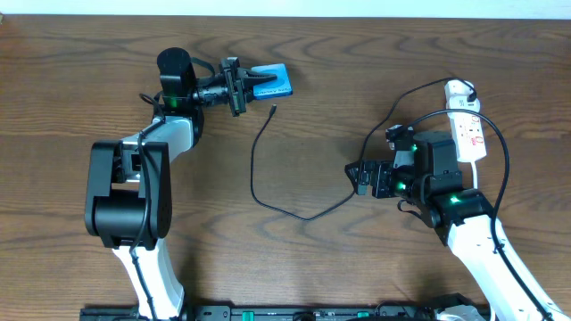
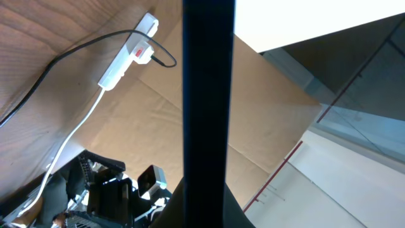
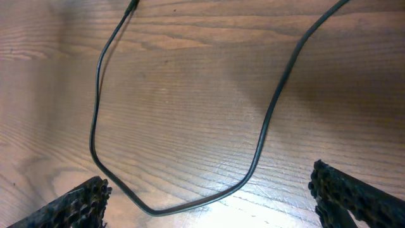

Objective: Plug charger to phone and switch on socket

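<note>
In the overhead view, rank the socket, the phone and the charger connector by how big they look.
1. socket, largest.
2. phone, though the left end effector covers part of it, so its place against the socket is unsure.
3. charger connector, clearly smallest.

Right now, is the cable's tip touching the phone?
Apart. The overhead view shows a strip of bare table between the cable's tip and the phone.
</note>
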You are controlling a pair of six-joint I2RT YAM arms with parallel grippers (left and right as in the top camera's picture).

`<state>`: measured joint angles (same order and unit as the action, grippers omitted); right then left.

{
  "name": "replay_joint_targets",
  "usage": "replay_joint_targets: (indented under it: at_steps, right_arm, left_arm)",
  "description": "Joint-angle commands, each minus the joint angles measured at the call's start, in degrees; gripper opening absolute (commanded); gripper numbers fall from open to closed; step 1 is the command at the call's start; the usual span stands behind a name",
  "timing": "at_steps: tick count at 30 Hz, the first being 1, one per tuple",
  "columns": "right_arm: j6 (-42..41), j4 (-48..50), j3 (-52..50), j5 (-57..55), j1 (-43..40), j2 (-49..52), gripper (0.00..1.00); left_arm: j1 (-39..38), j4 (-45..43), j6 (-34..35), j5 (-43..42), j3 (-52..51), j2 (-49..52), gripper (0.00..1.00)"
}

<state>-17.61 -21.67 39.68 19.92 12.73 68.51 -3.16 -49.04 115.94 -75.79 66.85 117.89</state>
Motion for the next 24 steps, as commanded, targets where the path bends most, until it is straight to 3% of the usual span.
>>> replay_joint_targets:
  at_steps: [1, 24]
  right_arm:
    - [-0.6, -0.1, 0.2, 0.6, 0.3, -0.5, 0.99]
    - [-0.6, -0.1, 0.2, 0.6, 0.3, -0.5, 0.99]
  left_arm:
    - [0.2, -0.4, 3.5, 0.6, 1.4, -0.6, 0.07]
    - [0.2, -0.4, 2.2, 1.3, 1.4, -0.6, 0.07]
